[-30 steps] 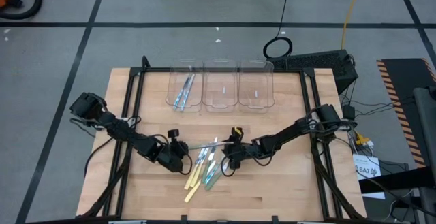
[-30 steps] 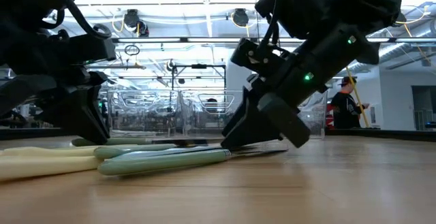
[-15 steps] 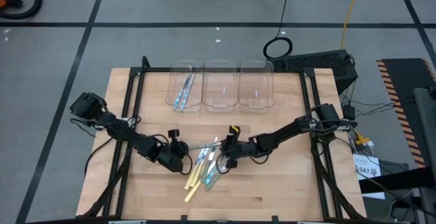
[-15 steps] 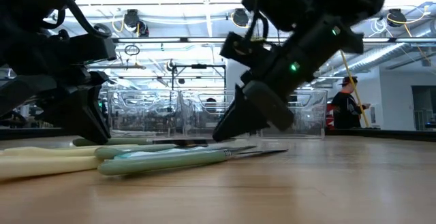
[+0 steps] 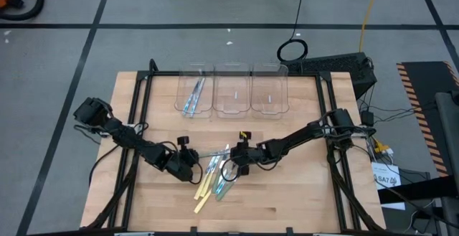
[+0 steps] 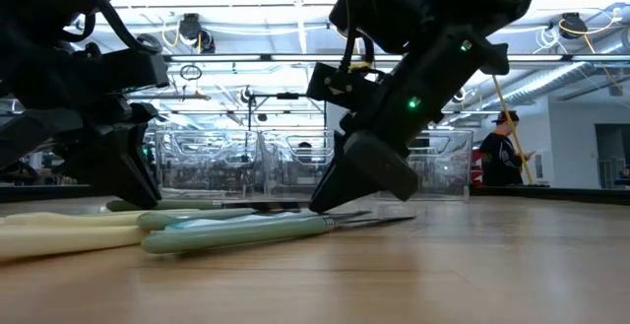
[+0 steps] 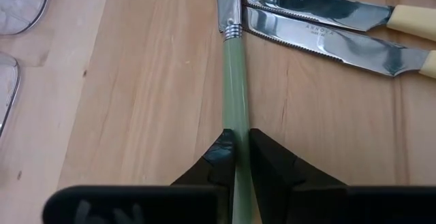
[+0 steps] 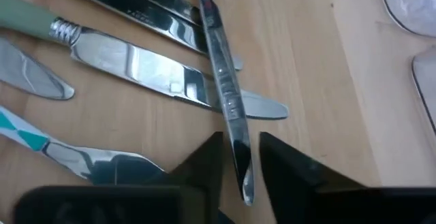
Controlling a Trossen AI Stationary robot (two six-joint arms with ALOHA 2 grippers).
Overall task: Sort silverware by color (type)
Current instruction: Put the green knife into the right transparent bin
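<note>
Across the pale wooden tabletop [image 5: 287, 200], a slim green-handled steel knife [image 7: 233, 81] runs lengthwise through my unclenched right pincer [image 8: 238, 146], its handle clenched in my left pincer [image 7: 237, 139].

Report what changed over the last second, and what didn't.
The right gripper slid left along the table onto the loose silverware pile, its jaws narrowing around a silvery blade. The left gripper stayed shut on the green-handled utensil. Pile and clear bins unchanged.

Both arms reach low to mid-table, left tool [image 5: 188, 166] clamped, right tool [image 5: 234, 166] narrowed
</note>
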